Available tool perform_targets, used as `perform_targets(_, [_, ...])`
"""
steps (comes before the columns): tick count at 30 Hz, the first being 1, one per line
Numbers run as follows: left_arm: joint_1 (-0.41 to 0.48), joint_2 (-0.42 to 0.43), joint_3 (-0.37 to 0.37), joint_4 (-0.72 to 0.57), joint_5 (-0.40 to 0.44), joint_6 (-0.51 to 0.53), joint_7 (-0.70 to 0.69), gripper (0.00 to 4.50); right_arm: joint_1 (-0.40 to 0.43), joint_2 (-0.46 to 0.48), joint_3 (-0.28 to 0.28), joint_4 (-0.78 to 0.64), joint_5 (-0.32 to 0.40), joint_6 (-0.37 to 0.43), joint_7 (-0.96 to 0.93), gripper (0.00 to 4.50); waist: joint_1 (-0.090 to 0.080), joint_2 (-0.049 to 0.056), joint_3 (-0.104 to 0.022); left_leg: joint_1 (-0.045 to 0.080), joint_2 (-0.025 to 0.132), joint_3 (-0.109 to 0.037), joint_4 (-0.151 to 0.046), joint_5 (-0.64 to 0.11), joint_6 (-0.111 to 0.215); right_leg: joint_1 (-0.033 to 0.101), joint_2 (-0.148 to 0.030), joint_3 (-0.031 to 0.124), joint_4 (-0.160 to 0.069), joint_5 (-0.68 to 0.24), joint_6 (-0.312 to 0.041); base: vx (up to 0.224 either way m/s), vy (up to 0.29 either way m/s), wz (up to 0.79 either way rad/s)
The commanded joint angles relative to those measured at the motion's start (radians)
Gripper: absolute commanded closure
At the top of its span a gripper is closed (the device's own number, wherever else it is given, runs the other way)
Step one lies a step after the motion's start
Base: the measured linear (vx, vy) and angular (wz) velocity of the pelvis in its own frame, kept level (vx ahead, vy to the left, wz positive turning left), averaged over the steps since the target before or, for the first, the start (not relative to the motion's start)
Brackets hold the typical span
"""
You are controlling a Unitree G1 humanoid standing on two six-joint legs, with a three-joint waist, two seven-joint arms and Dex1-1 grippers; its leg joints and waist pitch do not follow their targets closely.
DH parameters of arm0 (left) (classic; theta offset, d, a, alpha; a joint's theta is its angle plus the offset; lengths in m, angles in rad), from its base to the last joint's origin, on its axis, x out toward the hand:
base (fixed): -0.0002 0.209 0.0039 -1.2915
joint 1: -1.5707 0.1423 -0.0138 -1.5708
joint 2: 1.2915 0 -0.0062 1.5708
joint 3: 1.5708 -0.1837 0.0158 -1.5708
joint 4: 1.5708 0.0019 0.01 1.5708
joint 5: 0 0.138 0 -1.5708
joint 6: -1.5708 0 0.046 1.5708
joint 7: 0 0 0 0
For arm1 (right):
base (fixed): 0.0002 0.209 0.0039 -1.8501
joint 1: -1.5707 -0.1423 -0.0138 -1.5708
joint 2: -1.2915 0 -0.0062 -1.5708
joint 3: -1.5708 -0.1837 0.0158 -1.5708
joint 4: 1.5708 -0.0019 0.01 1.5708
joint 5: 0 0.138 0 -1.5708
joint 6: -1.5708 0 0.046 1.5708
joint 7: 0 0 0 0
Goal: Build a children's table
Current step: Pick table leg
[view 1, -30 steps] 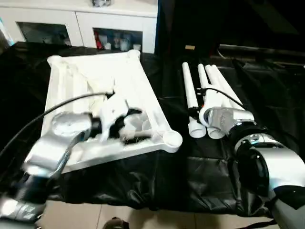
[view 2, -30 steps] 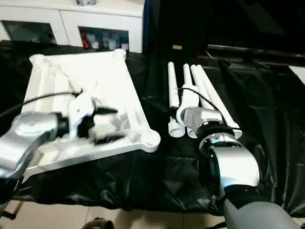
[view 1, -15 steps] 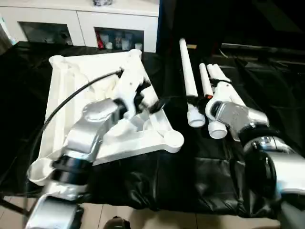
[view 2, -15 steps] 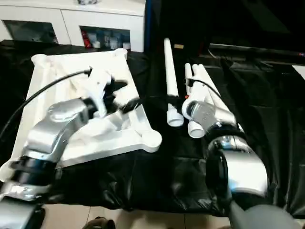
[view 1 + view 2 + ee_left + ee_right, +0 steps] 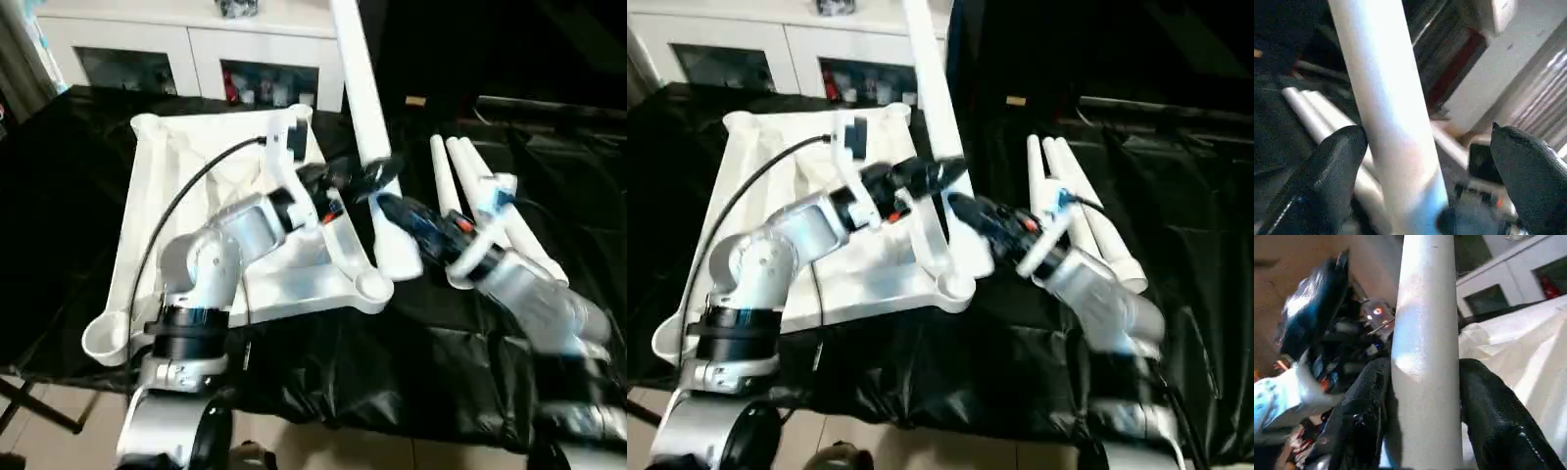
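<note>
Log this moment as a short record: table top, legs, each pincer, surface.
Table top: white plastic rectangular table top, lying underside up on the black-covered work table, round sockets at its corners.
Raised leg: long white tapered tubular leg, lifted steeply, flared end low near the top's near right corner socket.
Right pincer: shut on the raised leg, a finger on either side.
Left pincer: open, fingers straddling the same leg, one touching it.
Spare legs: white legs lying side by side on the black cover, right of the top.
</note>
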Motion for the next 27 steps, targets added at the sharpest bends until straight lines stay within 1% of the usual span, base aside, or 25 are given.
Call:
perform_targets(1, [-0.033,-0.016,0.024,-0.022,-0.051,0.023,0.022,0.0,0.023,-0.012,0.005,-0.078,0.035,0.034,0.018,2.65,0.001,-0.002,-0.072,0.034,0.06,-0.037,-0.068,-0.169,0.0,0.039,-0.093,0.041,-0.088,-0.077,-0.217,0.0,0.0,0.0])
perform_targets(3, [-0.038,-0.021,0.033,-0.027,-0.066,0.029,0.029,0.0,0.038,-0.017,0.009,-0.105,0.041,0.046,0.019,2.65,0.002,-0.003,-0.073,0.032,0.059,-0.037,-0.067,-0.155,0.007,0.039,-0.093,0.042,-0.089,-0.067,-0.212,0.0,0.0,0.0])
perform_targets(4, [-0.039,-0.021,0.033,-0.029,-0.065,0.029,0.031,0.17,0.043,-0.018,0.012,-0.114,0.042,0.05,0.018,2.65,0.001,-0.007,-0.075,0.033,0.059,-0.036,-0.066,-0.145,0.013,0.038,-0.093,0.042,-0.09,-0.062,-0.21,0.0,0.0,0.0])
perform_targets(6, [-0.039,-0.021,0.033,-0.032,-0.065,0.03,0.034,0.34,0.048,-0.02,0.014,-0.123,0.043,0.054,0.017,2.65,0.001,-0.004,-0.075,0.031,0.059,-0.037,-0.065,-0.134,0.015,0.038,-0.094,0.042,-0.089,-0.059,-0.204,0.0,0.0,0.0])
perform_targets(7, [-0.049,-0.027,0.038,-0.041,-0.048,0.05,0.091,0.34,0.057,-0.024,0.034,-0.154,0.018,0.045,-0.018,2.65,0.0,-0.015,-0.074,0.031,0.06,-0.036,-0.066,-0.129,0.016,0.038,-0.093,0.041,-0.089,-0.058,-0.201,0.0,0.0,0.0])
perform_targets(8, [-0.053,-0.029,0.039,-0.041,-0.038,0.054,0.111,0.34,0.057,-0.023,0.04,-0.159,0.008,0.038,-0.029,2.65,0.001,-0.011,-0.075,0.032,0.061,-0.037,-0.066,-0.126,0.013,0.037,-0.093,0.042,-0.086,-0.056,-0.2,0.0,0.0,0.0])
perform_targets(9, [-0.062,-0.032,0.042,-0.035,-0.017,0.054,0.153,0.71,0.053,-0.019,0.052,-0.165,-0.013,0.025,-0.052,2.65,-0.002,-0.015,-0.073,0.032,0.06,-0.036,-0.066,-0.124,0.014,0.036,-0.092,0.042,-0.089,-0.059,-0.197,0.0,0.0,0.0])
perform_targets(10, [-0.075,-0.037,0.049,-0.023,0.007,0.048,0.199,0.71,0.042,-0.011,0.062,-0.168,-0.04,0.01,-0.087,2.65,-0.002,-0.012,-0.073,0.033,0.061,-0.037,-0.066,-0.126,0.01,0.035,-0.093,0.043,-0.089,-0.071,-0.189,0.0,0.0,0.0])
perform_targets(11, [-0.08,-0.038,0.052,-0.019,0.014,0.047,0.215,0.79,0.037,-0.007,0.066,-0.168,-0.051,0.005,-0.104,2.65,-0.002,-0.012,-0.072,0.033,0.059,-0.036,-0.067,-0.128,0.011,0.034,-0.094,0.043,-0.092,-0.084,-0.184,0.0,0.0,0.0])
perform_targets(13, [-0.082,-0.038,0.053,-0.016,0.018,0.047,0.223,0.84,0.034,-0.005,0.068,-0.168,-0.058,0.003,-0.113,2.65,-0.003,-0.012,-0.072,0.032,0.059,-0.036,-0.067,-0.127,0.008,0.034,-0.093,0.043,-0.093,-0.092,-0.177,0.0,0.0,0.0])
perform_targets(14, [-0.091,-0.037,0.057,-0.009,0.025,0.05,0.251,1.16,0.027,0.001,0.074,-0.169,-0.074,-0.004,-0.139,2.65,-0.002,-0.015,-0.072,0.032,0.058,-0.036,-0.067,-0.123,0.008,0.035,-0.093,0.043,-0.093,-0.092,-0.173,0.0,0.0,0.0])
perform_targets(15, [-0.102,-0.048,0.07,0.002,0.037,0.04,0.306,1.23,0.014,0.019,0.086,-0.169,-0.114,-0.023,-0.192,2.65,-0.001,-0.012,-0.073,0.032,0.059,-0.036,-0.067,-0.116,0.006,0.033,-0.091,0.043,-0.091,-0.082,-0.173,0.0,0.0,0.0])
perform_targets(16, [-0.102,-0.048,0.07,0.002,0.037,0.04,0.306,1.26,0.014,0.019,0.086,-0.169,-0.114,-0.023,-0.192,2.65,-0.004,-0.01,-0.073,0.032,0.059,-0.036,-0.067,-0.114,0.002,0.03,-0.089,0.043,-0.089,-0.068,-0.174,0.0,0.0,0.0])
perform_targets(17, [-0.11,-0.058,0.079,0.013,0.051,0.023,0.351,1.33,0.001,0.04,0.094,-0.17,-0.146,-0.043,-0.24,2.65,-0.004,-0.008,-0.074,0.032,0.058,-0.037,-0.066,-0.111,-0.001,0.031,-0.089,0.043,-0.088,-0.059,-0.174,0.0,0.0,0.0])
perform_targets(18, [-0.114,-0.073,0.091,0.024,0.061,0.01,0.399,1.47,-0.007,0.058,0.103,-0.176,-0.169,-0.055,-0.276,2.65,-0.007,-0.011,-0.073,0.032,0.057,-0.037,-0.067,-0.115,-0.004,0.032,-0.09,0.043,-0.09,-0.049,-0.177,0.0,0.0,0.0])
perform_targets(19, [-0.117,-0.082,0.099,0.031,0.065,0.002,0.426,1.61,-0.012,0.068,0.109,-0.179,-0.181,-0.061,-0.296,2.65,-0.005,-0.007,-0.074,0.031,0.058,-0.037,-0.067,-0.117,-0.004,0.033,-0.092,0.043,-0.089,-0.047,-0.176,0.0,0.0,0.0])
perform_targets(20, [-0.119,-0.088,0.103,0.033,0.066,0.003,0.444,1.69,-0.013,0.071,0.114,-0.183,-0.182,-0.063,-0.308,2.65,-0.004,-0.006,-0.076,0.033,0.059,-0.037,-0.066,-0.115,-0.001,0.032,-0.09,0.044,-0.088,-0.035,-0.173,0.0,0.0,0.0])
perform_targets(21, [-0.119,-0.088,0.103,0.033,0.066,0.003,0.444,1.73,-0.013,0.071,0.114,-0.183,-0.182,-0.063,-0.308,2.65,-0.004,-0.008,-0.075,0.031,0.057,-0.037,-0.067,-0.109,0.004,0.034,-0.089,0.043,-0.087,-0.016,-0.173,0.0,0.0,0.0])
perform_targets(22, [-0.12,-0.095,0.109,0.037,0.065,0.003,0.46,1.8,-0.015,0.075,0.122,-0.189,-0.191,-0.068,-0.324,2.65,-0.002,-0.004,-0.076,0.031,0.058,-0.038,-0.066,-0.107,0.003,0.034,-0.09,0.043,-0.085,-0.009,-0.172,0.0,0.0,0.0])
perform_targets(23, [-0.122,-0.099,0.112,0.043,0.073,-0.001,0.474,1.8,-0.017,0.078,0.131,-0.197,-0.199,-0.075,-0.338,2.65,-0.005,-0.002,-0.077,0.03,0.058,-0.039,-0.067,-0.101,0.001,0.033,-0.087,0.043,-0.085,0.013,-0.169,0.0,0.0,0.0])
perform_targets(24, [-0.122,-0.105,0.115,0.048,0.073,-0.001,0.48,2.06,-0.02,0.08,0.141,-0.207,-0.206,-0.078,-0.348,2.65,-0.005,0.0,-0.079,0.032,0.059,-0.039,-0.066,-0.094,0.004,0.033,-0.087,0.042,-0.082,0.036,-0.172,0.0,0.0,0.0])
perform_targets(25, [-0.123,-0.106,0.115,0.048,0.072,-0.001,0.481,2.15,-0.02,0.081,0.142,-0.209,-0.208,-0.079,-0.349,2.65,-0.005,-0.001,-0.08,0.031,0.059,-0.039,-0.065,-0.089,0.003,0.034,-0.087,0.041,-0.08,0.049,-0.173,0.0,0.0,0.0])
perform_targets(26, [-0.125,-0.109,0.118,0.055,0.069,-0.001,0.486,2.18,-0.024,0.084,0.149,-0.215,-0.215,-0.082,-0.358,2.65,-0.005,0.002,-0.081,0.031,0.059,-0.039,-0.064,-0.084,0.006,0.034,-0.087,0.041,-0.079,0.073,-0.176,0.0,0.0,0.0])
perform_targets(27, [-0.126,-0.111,0.114,0.057,0.063,0.006,0.481,2.22,-0.029,0.086,0.156,-0.224,-0.218,-0.081,-0.361,2.65,-0.005,0.006,-0.082,0.031,0.059,-0.04,-0.063,-0.077,0.007,0.034,-0.087,0.041,-0.076,0.088,-0.177,0.0,0.0,0.0])
